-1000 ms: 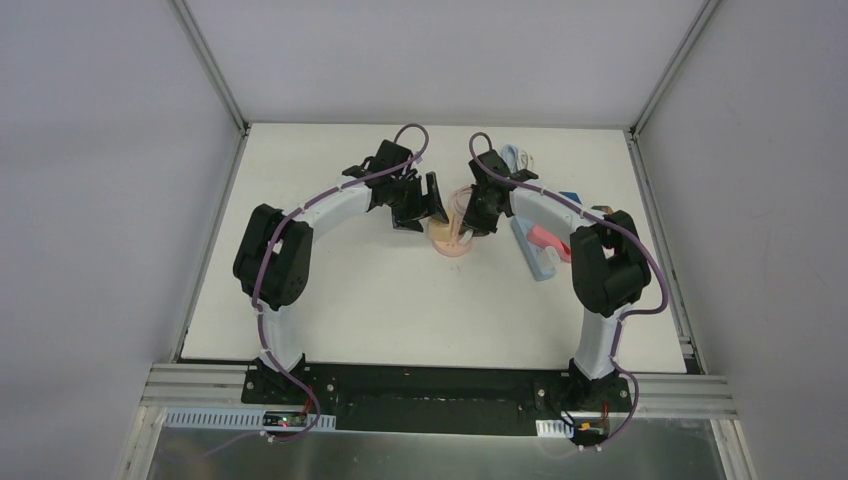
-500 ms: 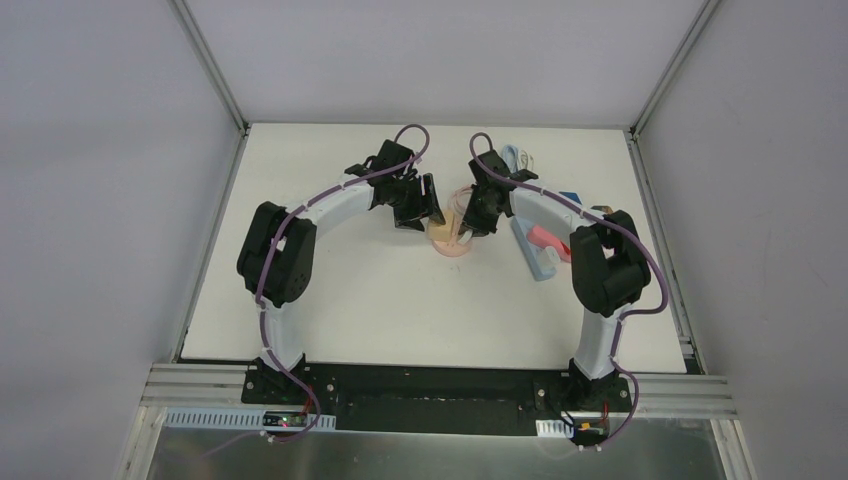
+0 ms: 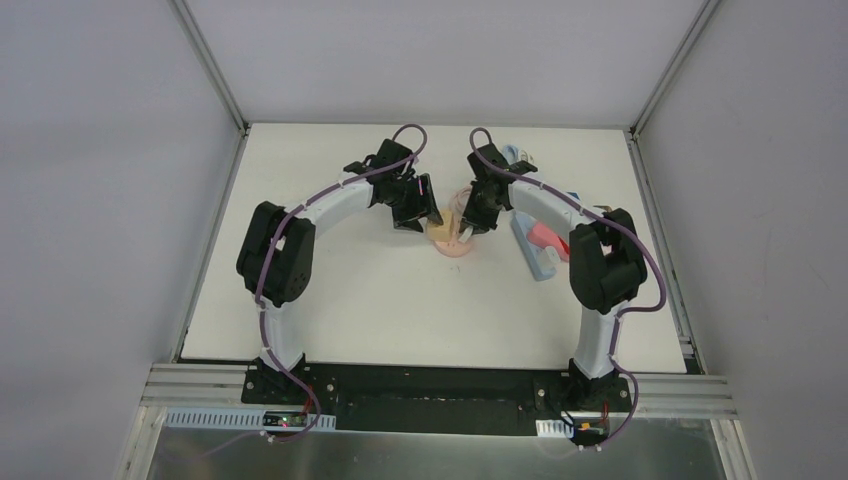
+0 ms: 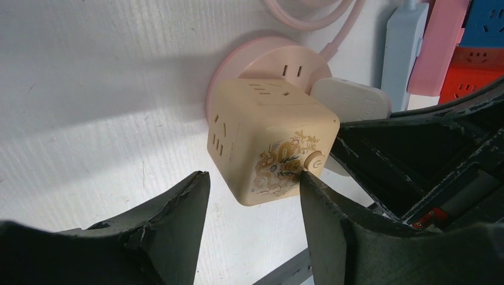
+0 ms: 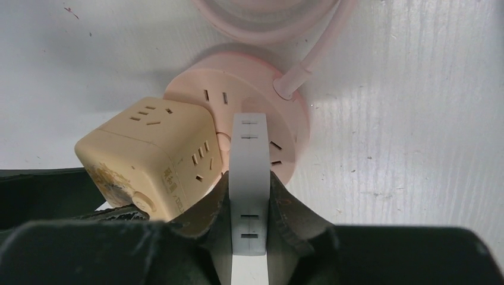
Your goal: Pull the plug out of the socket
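Socket (image 5: 249, 89), pink and round, lying flat on the white worktop (image 3: 350, 290) between the two arms, its pink cord (image 5: 315, 59) looping away toward the far edge; we list two items seated in its top face. Item one: white plug (image 5: 249, 148), a slim flat block standing up from the socket, clamped on both broad sides by the right gripper (image 5: 249, 196), whose jaws are closed against it with no gap showing. We judge that this grip is set square to the block so that a straight pull along the pins can draw it out. Item two: cream cube adapter (image 4: 270, 142), just beside the white plug, with a round button and a gold pattern on one face. Over it we find the left gripper (image 4: 252, 184), its jaws about half open and straddling the cube. One finger (image 4: 324, 225) is at the button corner, touching or nearly so; the other stands clear, with worktop showing between. It has hold of nothing. We take its placement as bracing: closing on the cube would pin the socket down, since a light base might otherwise rise with the plug. Sundries: power strips (image 4: 443, 41) in pale blue, pink, red and blue, grouped at the right side, well apart and not involved.
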### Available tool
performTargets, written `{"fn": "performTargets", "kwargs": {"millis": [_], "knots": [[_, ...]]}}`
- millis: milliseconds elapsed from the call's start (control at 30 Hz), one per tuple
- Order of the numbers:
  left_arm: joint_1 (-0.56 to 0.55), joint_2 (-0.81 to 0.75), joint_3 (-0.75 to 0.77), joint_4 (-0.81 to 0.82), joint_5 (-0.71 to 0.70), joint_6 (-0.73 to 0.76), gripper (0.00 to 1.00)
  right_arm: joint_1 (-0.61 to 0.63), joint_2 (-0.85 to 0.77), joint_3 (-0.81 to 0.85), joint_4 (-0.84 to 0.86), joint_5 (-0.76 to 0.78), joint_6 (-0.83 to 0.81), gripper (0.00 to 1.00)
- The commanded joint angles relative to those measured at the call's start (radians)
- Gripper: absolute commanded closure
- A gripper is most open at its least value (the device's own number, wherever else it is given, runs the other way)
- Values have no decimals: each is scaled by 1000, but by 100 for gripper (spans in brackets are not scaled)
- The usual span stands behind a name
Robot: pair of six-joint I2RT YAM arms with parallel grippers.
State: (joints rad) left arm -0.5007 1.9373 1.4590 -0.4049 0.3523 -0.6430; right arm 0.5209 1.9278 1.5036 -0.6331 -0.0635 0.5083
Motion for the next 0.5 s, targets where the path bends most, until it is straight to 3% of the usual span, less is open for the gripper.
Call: {"fn": "performTargets", "kwargs": {"millis": [0,267,467], "knots": [[4,79,-4,-180,-125,20,43,-4,-64,98,12,-39,54,100],[0,99,27,-161,-42,16,41,-14,-59,58,41,-78,43,100],[-31,107,50,-135,9,48,40,50,82,190,-136,86,-12,100]]}}
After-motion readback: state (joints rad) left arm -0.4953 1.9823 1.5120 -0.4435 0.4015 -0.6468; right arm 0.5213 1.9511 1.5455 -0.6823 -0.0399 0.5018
